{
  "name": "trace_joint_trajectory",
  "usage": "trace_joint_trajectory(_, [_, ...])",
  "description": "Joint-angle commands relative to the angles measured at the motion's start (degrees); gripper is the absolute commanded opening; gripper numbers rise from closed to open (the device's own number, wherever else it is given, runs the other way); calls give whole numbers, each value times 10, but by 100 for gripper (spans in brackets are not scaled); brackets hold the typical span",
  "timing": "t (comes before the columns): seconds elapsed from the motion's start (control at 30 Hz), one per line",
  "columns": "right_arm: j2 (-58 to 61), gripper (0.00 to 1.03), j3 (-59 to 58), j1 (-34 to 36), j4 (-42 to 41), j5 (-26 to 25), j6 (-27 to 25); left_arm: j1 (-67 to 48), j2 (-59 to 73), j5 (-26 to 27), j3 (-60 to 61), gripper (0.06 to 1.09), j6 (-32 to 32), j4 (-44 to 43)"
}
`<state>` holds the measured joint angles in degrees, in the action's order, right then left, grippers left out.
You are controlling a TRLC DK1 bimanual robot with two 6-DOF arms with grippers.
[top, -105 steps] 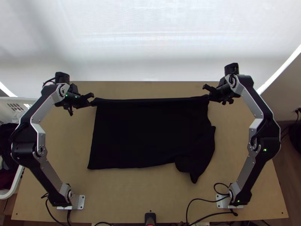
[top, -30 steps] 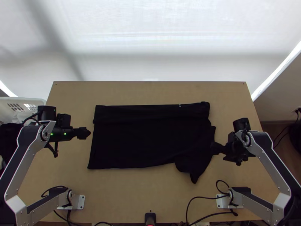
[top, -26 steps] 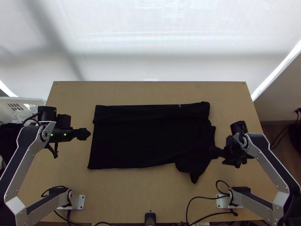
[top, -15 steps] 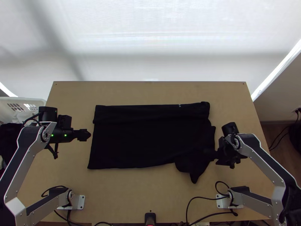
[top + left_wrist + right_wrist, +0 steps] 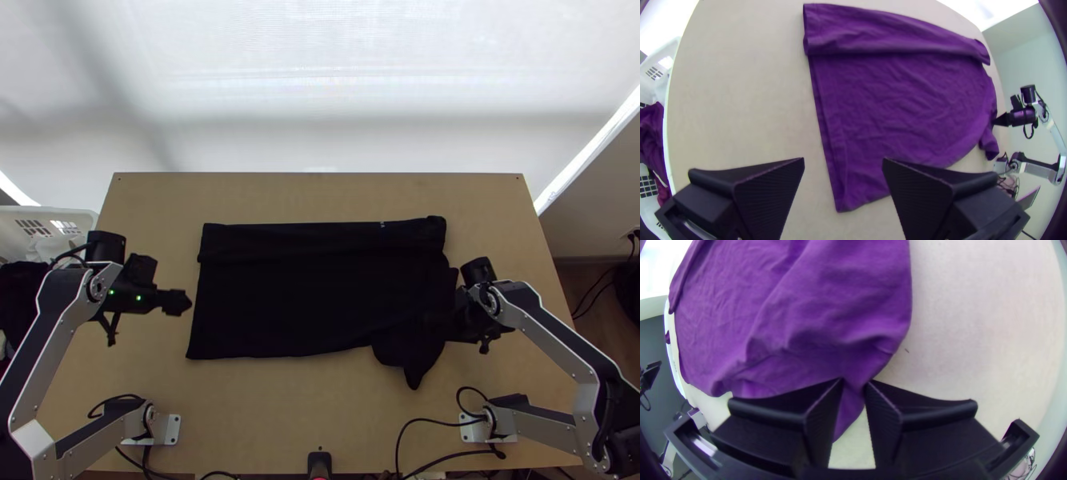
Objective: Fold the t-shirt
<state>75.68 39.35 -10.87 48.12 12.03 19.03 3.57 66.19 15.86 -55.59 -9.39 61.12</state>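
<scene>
Watching the top view, I've got the black t-shirt [image 5: 304,296] lying mostly spread on the tabletop [image 5: 304,416], with a strip along its far edge [image 5: 296,240] turned over. That edge was up between both arms a few seconds back, so I'd count that fold as laid. Since then the right arm [image 5: 552,320] has slid inward over the shirt's right side, by the messy flap [image 5: 412,372] at the near right. The left arm [image 5: 52,344] has moved too, to just off the left edge.

Left wrist view: the left gripper [image 5: 843,159] has its jaws wide apart with nothing in them, beside the shirt, which looks purple on this cam.

Right wrist view: the right gripper [image 5: 854,381] has its jaws narrow, a slim gap with cloth showing in it. Can't tell if they'd catch it yet. My read: next job is grabbing that flap and tidying it before another fold, or it'll end up lumpy.
</scene>
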Motion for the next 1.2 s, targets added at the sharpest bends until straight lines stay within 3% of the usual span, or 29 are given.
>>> trace_joint_trajectory(0.0, [6, 3, -5, -12, -6, 4, 10, -2, -7, -12, 9, 92, -70, 45])
trace_joint_trajectory(0.17, [-11, 3, -2, -12, -3, 4, 10, -1, -15, -17, 6, 92, -138, 121])
trace_joint_trajectory(0.4, [-35, 3, -6, -4, 2, 4, 8, -17, -14, -16, 36, 92, -156, 153])
trace_joint_trajectory(0.67, [-52, 3, 0, -4, 4, 4, 9, -88, 18, -72, 102, 92, -129, 64])
trace_joint_trajectory(0.9, [-57, 3, 6, -2, 9, 4, 9, -98, 55, -80, 118, 91, -128, 15])
trace_joint_trajectory(0.93, [-57, 3, 8, -1, 10, 4, 9, -101, 61, -83, 121, 90, -128, 15])
trace_joint_trajectory(1.0, [-58, 3, 9, -1, 10, 4, 9, -103, 66, -90, 126, 78, -129, 3])
trace_joint_trajectory(1.17, [-58, 3, 9, -1, 11, 4, 9, -120, 71, -90, 134, 77, -128, 6])
